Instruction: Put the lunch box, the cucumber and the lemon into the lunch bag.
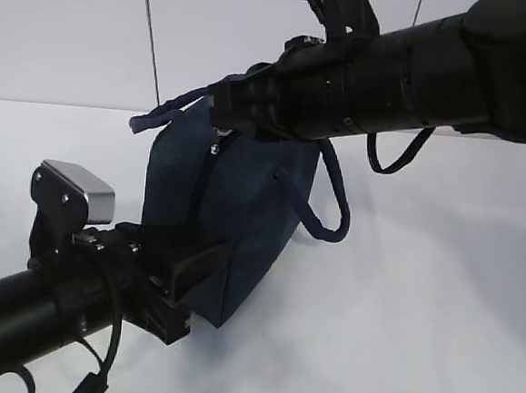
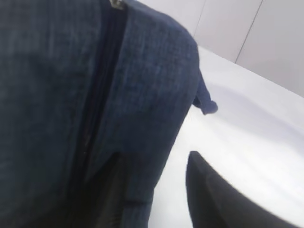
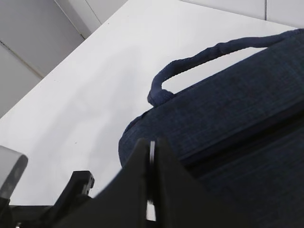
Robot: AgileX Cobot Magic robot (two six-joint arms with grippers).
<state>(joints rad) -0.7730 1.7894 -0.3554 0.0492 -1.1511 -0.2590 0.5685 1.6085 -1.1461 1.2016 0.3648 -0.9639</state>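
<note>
Navy woven fabric lunch bag [image 1: 243, 213] | boxy | looped cord handles

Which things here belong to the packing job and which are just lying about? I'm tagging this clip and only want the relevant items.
Part of the job:
- boxy dark navy fabric lunch bag with loop handles
- left hand, at the bag's lower corner
- right hand, shut at the bag's top

Just there:
- white table

No lunch box, cucumber or lemon shows.
</note>
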